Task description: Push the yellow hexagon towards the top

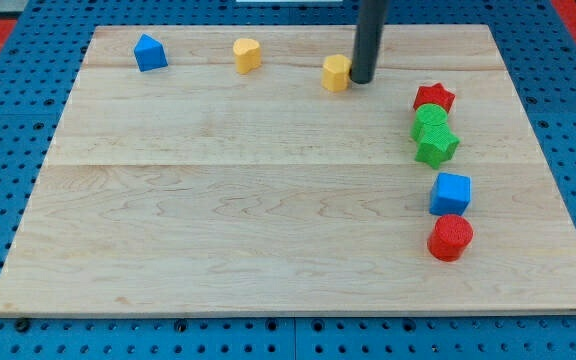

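My tip (361,81) touching yellow hexagon's (336,73) right side, no readable writing, no jaws.

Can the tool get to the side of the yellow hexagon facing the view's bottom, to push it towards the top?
Probably yes. My tip stands right beside the yellow hexagon, on the view's right. The board below the hexagon holds no blocks, so the way around looks free.

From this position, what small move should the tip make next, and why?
Probably bring my tip around to the view's bottom side of the yellow hexagon block. It now stands at the hexagon's right edge, so pushing from here would likely slide the block leftwards, not towards the top of the wooden board.
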Available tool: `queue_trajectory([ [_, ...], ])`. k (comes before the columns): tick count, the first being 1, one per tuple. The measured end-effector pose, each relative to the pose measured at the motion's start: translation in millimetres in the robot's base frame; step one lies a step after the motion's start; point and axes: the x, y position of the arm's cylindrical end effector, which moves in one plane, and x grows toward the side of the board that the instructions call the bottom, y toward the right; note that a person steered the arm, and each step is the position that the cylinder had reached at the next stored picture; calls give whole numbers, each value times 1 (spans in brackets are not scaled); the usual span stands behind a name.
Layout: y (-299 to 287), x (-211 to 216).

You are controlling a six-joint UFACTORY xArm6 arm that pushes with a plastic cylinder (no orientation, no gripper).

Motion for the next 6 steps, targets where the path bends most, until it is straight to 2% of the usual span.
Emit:
queue_trajectory([
  [2,-40,35],
  [4,-52,-7],
  [6,-42,-10],
])
